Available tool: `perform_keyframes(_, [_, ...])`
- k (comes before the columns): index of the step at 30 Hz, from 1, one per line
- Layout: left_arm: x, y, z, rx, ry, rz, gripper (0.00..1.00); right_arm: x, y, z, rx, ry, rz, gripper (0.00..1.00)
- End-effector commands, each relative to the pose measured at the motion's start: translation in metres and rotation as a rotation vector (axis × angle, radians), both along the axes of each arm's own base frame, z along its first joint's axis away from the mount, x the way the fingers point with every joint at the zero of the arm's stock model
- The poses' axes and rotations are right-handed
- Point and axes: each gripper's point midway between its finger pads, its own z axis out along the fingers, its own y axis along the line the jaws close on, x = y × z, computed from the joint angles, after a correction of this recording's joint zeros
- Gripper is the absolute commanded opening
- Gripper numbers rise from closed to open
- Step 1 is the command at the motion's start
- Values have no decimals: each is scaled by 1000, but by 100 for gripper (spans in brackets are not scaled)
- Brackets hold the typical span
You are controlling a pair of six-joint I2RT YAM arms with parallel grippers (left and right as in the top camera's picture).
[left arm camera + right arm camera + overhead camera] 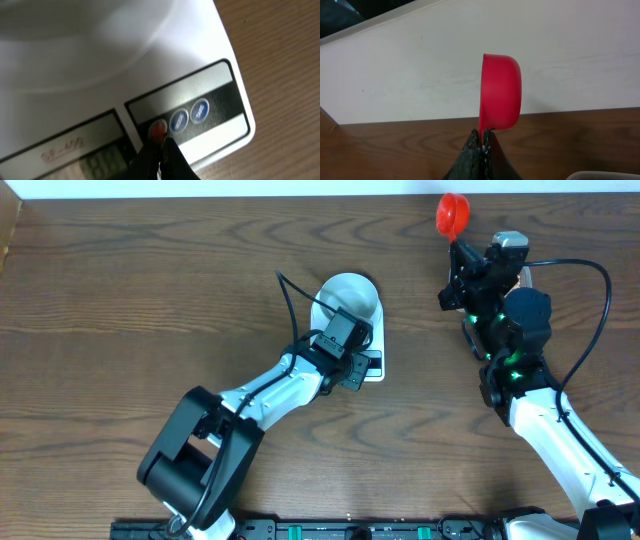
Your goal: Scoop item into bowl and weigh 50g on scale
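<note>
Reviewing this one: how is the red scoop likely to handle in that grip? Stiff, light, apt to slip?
Probably stiff: the red scoop shows a firm cup shape with no sag above the right hand. Likely light, since it looks like thin plastic. It could twist, since the hand pinches only the narrow handle end.

Overhead looks straight down at the table (150, 280); left wrist hugs the scale (210, 60); right wrist faces the wall (420, 65).

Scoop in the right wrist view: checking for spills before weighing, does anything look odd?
The red scoop clamped in the right pincer stands on its side, mouth sideways, so it would hold nothing. Nothing looks spilled.
</note>
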Motion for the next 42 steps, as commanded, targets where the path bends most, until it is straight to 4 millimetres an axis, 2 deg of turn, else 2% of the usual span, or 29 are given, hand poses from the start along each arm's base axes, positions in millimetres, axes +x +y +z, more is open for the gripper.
perform_keyframes(1, [8, 0, 32, -24, -76, -8, 7, 4, -8, 10, -12, -24, -33, 1])
perform_keyframes(7, [-3, 8, 45, -12, -59, -7, 7, 5, -12, 6, -15, -7, -55, 1])
perform_keyframes(9, [-4, 14, 60, -18, -74, 3, 7, 5, -12, 0, -17, 18, -55, 1])
perform_keyframes(12, [5, 39, 90, 3, -153, 78, 8, 5, -12, -8, -25, 54, -55, 1])
perform_keyframes(14, [12, 60, 113, 12, -217, 140, 17, 5, -12, -8, -28, 67, -55, 1])
perform_keyframes(17, [19, 81, 142, -18, -283, 201, 52, 7, -11, -3, -26, 58, -56, 1])
perform_keyframes(19, [22, 93, 158, -37, -320, 236, 98, 8, -12, 1, -25, 49, -58, 1])
perform_keyframes(23, [23, 109, 168, -43, -337, 275, 98, 8, -12, 4, -23, 43, -58, 1])
perform_keyframes(26, [14, 103, 161, -80, -272, 268, 98, 9, -11, 1, -25, 49, -57, 1])
perform_keyframes(27, [11, 102, 160, -62, -273, 226, 98, 10, -11, 0, -25, 50, -57, 1])
perform_keyframes(29, [-4, 97, 152, 10, -261, 17, 98, 11, -11, -1, -25, 50, -57, 1])
perform_keyframes(32, [-21, 106, 149, 100, -218, -127, 98, 11, -11, 0, -25, 48, -58, 1])
perform_keyframes(37, [-40, 112, 173, 114, -196, -350, 98, 11, -11, 0, -25, 47, -57, 1])
perform_keyframes(40, [-39, 110, 191, 86, -241, -428, 98, 11, -11, -1, -25, 48, -56, 1])
perform_keyframes(42, [-36, 114, 192, 95, -254, -434, 98, 11, -11, -1, -25, 48, -56, 1])
